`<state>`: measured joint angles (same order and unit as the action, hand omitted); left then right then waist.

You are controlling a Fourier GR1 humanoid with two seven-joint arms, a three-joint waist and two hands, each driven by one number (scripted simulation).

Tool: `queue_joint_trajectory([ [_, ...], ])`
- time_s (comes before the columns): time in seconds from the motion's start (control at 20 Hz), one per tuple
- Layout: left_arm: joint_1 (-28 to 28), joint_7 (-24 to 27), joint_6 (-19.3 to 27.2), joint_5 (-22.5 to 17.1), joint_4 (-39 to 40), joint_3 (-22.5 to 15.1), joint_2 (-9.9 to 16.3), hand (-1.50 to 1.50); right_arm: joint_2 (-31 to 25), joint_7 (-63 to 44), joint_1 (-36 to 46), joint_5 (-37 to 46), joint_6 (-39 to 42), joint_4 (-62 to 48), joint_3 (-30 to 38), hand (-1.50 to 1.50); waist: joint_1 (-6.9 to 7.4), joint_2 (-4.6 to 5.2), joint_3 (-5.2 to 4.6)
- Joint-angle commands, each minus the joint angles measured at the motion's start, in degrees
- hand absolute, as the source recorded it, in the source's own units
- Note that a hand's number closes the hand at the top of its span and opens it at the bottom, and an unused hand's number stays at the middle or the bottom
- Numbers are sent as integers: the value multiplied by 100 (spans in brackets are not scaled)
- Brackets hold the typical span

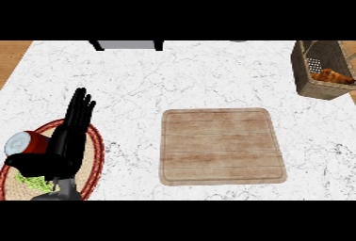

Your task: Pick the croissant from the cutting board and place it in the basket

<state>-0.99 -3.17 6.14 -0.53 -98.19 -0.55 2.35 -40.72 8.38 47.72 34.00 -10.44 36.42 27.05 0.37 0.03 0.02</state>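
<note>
Head view: croissant [332, 76] lies in the basket [311, 89], long axis roughly left-right, left hand [69, 136] fingers straight, released.

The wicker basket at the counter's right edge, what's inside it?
The croissant lies inside the wicker basket, against its right side. The near wall hides the basket's floor.

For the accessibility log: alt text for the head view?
A golden-brown croissant lies inside a brown wicker basket at the far right of the white marble counter, while the rectangular wooden cutting board sits bare at centre. The left hand rests open, fingers up, over a red-rimmed woven round mat.
</note>
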Motion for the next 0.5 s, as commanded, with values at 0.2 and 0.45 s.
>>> queue_joint_trajectory([
  [0.2, 167, 445, -101, -16, 330, 96, 15, 0, -710, -307, -136, -357, -108, 8, 483, -150, -11, 3, -2],
  [0.45, 301, 248, -340, -259, 60, 219, 202, 0, -1217, -9, -496, -1146, 470, -30, 1186, -150, -18, -2, 3],
])
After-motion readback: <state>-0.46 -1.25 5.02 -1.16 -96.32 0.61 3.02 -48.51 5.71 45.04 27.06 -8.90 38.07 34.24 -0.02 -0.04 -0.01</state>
